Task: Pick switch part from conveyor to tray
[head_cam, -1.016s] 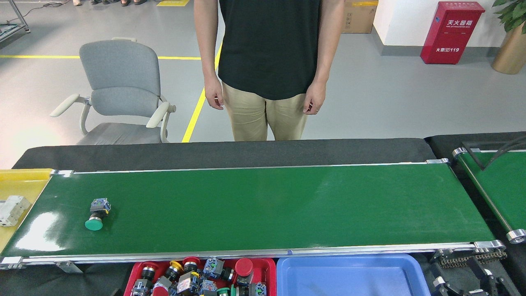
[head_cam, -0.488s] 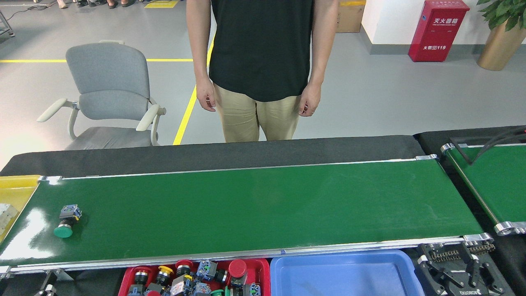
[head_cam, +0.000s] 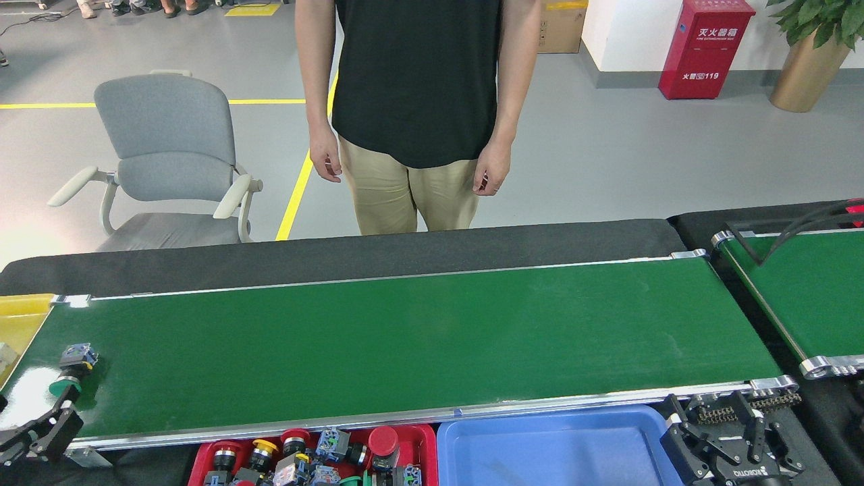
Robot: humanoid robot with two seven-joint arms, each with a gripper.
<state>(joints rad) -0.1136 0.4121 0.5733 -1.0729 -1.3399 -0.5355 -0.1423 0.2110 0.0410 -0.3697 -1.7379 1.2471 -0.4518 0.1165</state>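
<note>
Switch part (head_cam: 69,368) near conveyor (head_cam: 405,337) left edge, left gripper (head_cam: 42,432) beside

Single head camera looks forward and down, fairly near, over the conveyor (head_cam: 405,344).

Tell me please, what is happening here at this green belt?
A humanoid robot is sorting switch parts off the conveyor into the red tray, which already holds many. One green-capped switch part lies near the belt's left end. The left gripper sits open at the near rail just below it, not touching it. The right gripper waits beside the blue tray. A person stands watching behind the belt.
</note>
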